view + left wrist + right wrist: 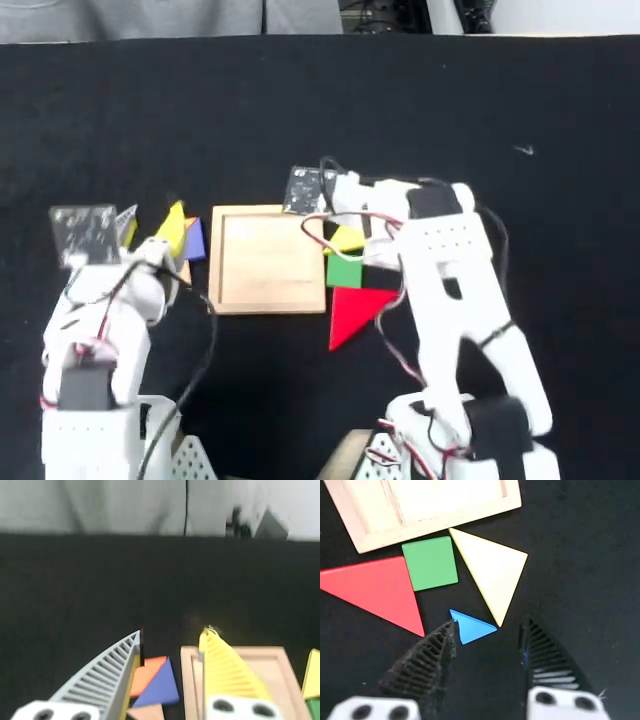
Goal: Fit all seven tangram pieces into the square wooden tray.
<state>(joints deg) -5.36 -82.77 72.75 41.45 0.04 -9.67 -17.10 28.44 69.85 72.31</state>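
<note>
The small blue triangle (471,628) lies flat on the black table (450,120), right of the other loose pieces. Its long edge runs roughly near to far and faces the green square (430,562) and the yellow triangle (492,570). Its square corner points away from them, to the right.

The right arm's fingers (437,655) are spread wide and hold nothing. The blue triangle sits in the gap between their tips. Its near corner is right at the tip of the dark finger, and I can't tell whether they touch. The other finger stands apart from it.

The yellow triangle's long point aims right, almost reaching the blue one. The green square lies just near of it, and the big red triangle (375,592) lies nearer still, just beside the square. Left of these three is the wooden tray (262,300).

Beyond the tray's left rim, an orange piece (150,672), a violet-blue piece (159,687) and a tan piece (147,712) huddle together. The left arm's fingers (227,670) hang over them, parted and gripping nothing.
</note>
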